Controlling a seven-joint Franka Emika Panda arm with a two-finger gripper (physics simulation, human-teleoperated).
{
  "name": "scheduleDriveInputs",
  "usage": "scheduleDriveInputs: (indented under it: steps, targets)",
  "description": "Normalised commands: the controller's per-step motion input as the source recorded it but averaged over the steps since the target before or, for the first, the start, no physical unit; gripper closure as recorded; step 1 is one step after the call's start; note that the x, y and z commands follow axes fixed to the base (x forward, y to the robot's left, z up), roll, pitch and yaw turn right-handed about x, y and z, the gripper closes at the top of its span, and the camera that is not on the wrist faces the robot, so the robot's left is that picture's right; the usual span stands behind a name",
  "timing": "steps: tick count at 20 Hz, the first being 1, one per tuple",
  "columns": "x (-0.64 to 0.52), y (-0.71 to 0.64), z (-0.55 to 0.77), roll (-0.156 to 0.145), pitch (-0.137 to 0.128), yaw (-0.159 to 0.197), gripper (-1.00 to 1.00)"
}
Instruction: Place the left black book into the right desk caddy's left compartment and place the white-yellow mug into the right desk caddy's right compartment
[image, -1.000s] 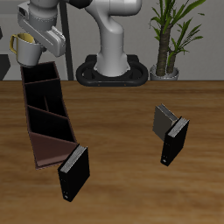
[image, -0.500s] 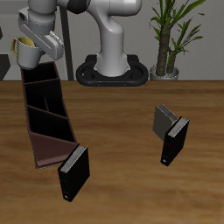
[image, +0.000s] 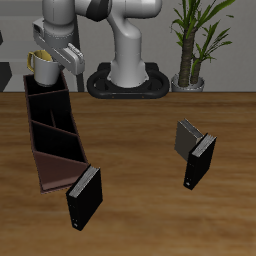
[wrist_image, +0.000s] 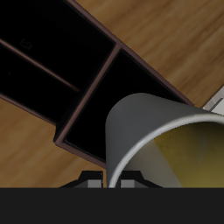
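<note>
Shifted sideways and lower than a second ago, the gripper (image: 44, 62) now hangs over the far end of the right desk caddy (image: 52, 130), closed on the white-yellow mug (image: 42, 64), which it carries above the small squarish right compartment (wrist_image: 92, 118). From the wrist view the mug's pale wall and yellowish inside fill the foreground, with the compartment's black floor beyond. One black book (image: 84, 197) stands at the caddy's near end; the left black book (image: 201, 162) stands well apart, just beside a grey book (image: 186, 137).

text: none readable | labels: none | numbers: none
</note>
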Motion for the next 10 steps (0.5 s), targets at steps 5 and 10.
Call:
scheduleDriveInputs:
  steps: [5,10]
  targets:
    - [0.13,0.15,-0.13,0.015,0.022,0.006,1.0]
    - [0.07,-0.16,-0.08,-0.009,0.05,-0.081,-1.0]
